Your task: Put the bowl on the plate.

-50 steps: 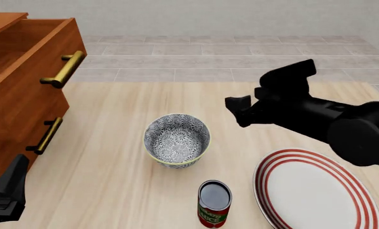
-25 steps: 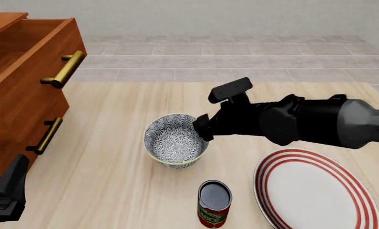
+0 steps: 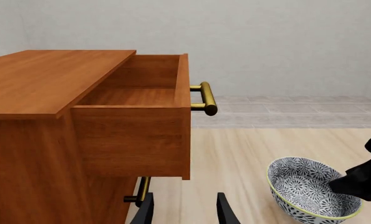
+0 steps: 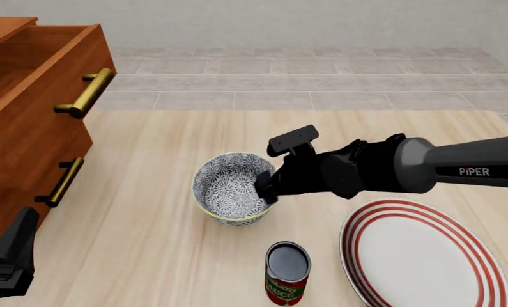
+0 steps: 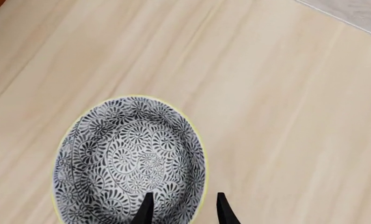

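The bowl point(image 4: 228, 188), grey-and-white floral with a pale yellowish rim, stands upright on the wooden table, left of centre. My right gripper point(image 4: 266, 188) is down at the bowl's right rim. In the right wrist view the gripper point(image 5: 184, 212) is open and the rim of the bowl point(image 5: 126, 158) runs between its two fingers, one inside and one outside. The plate point(image 4: 420, 259), white with red rings, lies flat at the front right, apart from the bowl. My left gripper point(image 3: 184, 214) is open and empty, low at the front left beside the dresser; from there the bowl point(image 3: 300, 186) shows too.
A small red can point(image 4: 286, 274) stands upright between bowl and plate, near the table's front. A wooden dresser point(image 4: 23, 128) with brass handles fills the left side, and its top drawer point(image 3: 135, 112) is pulled open.
My right arm has swung left and down from beyond the plate to the bowl's right rim, where it settled lower. Bowl, can, plate and left arm have not moved.
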You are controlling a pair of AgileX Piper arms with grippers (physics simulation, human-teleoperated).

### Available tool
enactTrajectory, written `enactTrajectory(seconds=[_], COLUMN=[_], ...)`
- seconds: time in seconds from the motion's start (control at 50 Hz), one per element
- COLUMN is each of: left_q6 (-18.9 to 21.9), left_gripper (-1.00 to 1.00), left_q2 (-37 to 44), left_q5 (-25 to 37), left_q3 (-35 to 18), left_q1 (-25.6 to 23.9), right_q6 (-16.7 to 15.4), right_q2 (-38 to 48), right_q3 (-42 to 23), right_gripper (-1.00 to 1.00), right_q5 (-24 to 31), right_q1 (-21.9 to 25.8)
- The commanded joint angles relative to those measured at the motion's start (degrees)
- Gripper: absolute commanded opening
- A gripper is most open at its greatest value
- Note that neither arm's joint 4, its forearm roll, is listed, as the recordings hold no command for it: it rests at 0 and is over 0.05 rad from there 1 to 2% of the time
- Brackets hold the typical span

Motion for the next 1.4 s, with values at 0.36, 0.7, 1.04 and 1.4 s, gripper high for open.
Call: enactTrajectory(seconds=[0.36,0.7,1.04,1.4], left_q6=[0.01,0.0,-0.01,0.02], left_gripper=[1.0,1.0,1.0,1.0], left_q2=[0.02,0.0,0.01,0.01], left_q5=[-0.03,-0.03,-0.03,-0.03], left_q3=[0.03,0.03,0.03,0.03], left_q1=[-0.02,0.0,-0.01,-0.02], right_q6=[1.44,1.43,1.3,2.3], right_q2=[5.71,5.45,2.29,-3.71], right_q3=[0.66,0.11,-0.43,-1.52], right_gripper=[1.0,-1.0,-1.0,-1.0], right_q5=[-2.51,-2.24,-0.99,1.63], right_q1=[-0.74,-1.1,-1.42,-3.04])
